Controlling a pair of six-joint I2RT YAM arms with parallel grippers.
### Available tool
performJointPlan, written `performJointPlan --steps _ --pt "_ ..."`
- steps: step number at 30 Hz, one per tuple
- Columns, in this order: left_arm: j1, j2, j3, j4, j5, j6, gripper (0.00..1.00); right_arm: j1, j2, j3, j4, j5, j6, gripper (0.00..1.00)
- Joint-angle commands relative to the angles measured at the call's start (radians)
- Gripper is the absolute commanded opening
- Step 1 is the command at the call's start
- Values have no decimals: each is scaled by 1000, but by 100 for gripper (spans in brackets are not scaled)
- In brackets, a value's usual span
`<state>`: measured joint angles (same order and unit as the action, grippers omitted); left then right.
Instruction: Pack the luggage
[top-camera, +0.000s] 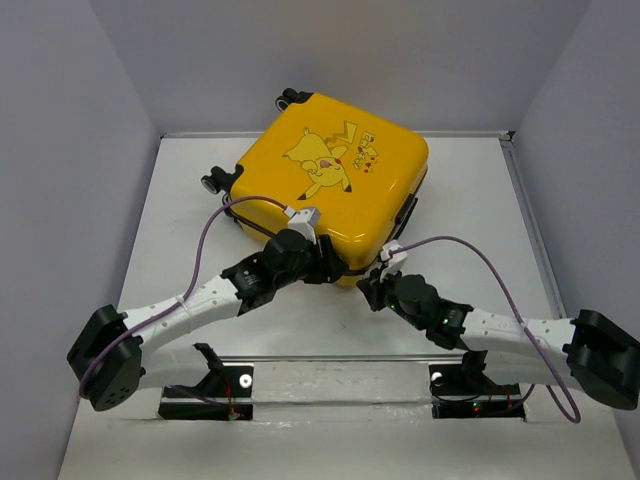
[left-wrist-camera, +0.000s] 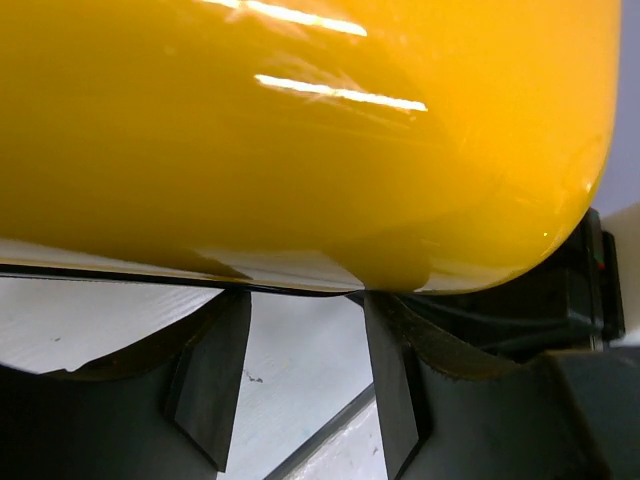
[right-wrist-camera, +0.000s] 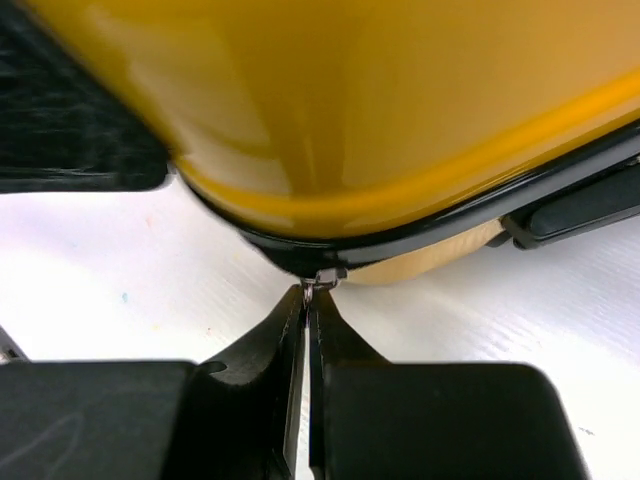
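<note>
The luggage (top-camera: 330, 185) is a yellow hard-shell suitcase with a Pikachu print, lying closed and flat on the table, wheels at the far left. My left gripper (top-camera: 325, 262) is at its near edge; in the left wrist view the yellow shell (left-wrist-camera: 300, 130) fills the top and my gripper (left-wrist-camera: 305, 310) stands open just below it, fingers (left-wrist-camera: 215, 370) apart with bare table between. My right gripper (top-camera: 372, 290) is at the near corner. In the right wrist view it (right-wrist-camera: 307, 297) is shut on the small metal zipper pull (right-wrist-camera: 322, 279) at the black zipper trim (right-wrist-camera: 400, 240).
The white table (top-camera: 180, 200) is walled by grey panels on three sides. A black side handle (top-camera: 408, 212) sits on the suitcase's right edge. Purple cables arc over both arms. The arm bases stand at the near edge.
</note>
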<state>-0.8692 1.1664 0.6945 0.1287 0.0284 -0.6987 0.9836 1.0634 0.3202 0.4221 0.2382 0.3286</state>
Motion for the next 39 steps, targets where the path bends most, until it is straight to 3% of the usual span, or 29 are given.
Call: performJointPlan --steps 1,4,8,10,12,13,14,15,18,23,26,29,34,39 --pt "13 48 118 146 -101 28 58 228 36 109 -138 101 78 7" --pt "13 88 169 128 -100 42 58 354 134 210 -184 180 116 7" --pt "13 137 266 56 -82 68 58 382 240 332 -97 237 115 7" --pt "16 148 292 28 -76 80 59 382 274 371 -50 344 106 7" --pt "42 142 304 3 -41 80 65 382 312 393 69 406 78 7" --pt "76 116 297 -4 -18 77 74 372 332 396 98 444 79 7" --pt "96 116 296 -12 11 77 74 372 333 396 115 453 79 7" --pt "120 77 287 -23 31 80 87 360 348 396 128 455 93 7" --pt "251 -32 269 -98 135 97 99 349 369 392 133 420 111 7" --pt "563 -111 307 -193 344 137 99 340 379 365 132 403 142 7" --pt "741 -97 333 -241 350 159 99 331 374 365 118 383 147 7" --pt "901 -77 312 -175 369 105 99 331 371 365 109 369 145 7" --pt "1022 67 336 -54 372 12 99 331 372 362 90 355 147 7" --pt "1030 248 448 27 410 -45 99 331 360 356 72 352 142 7"
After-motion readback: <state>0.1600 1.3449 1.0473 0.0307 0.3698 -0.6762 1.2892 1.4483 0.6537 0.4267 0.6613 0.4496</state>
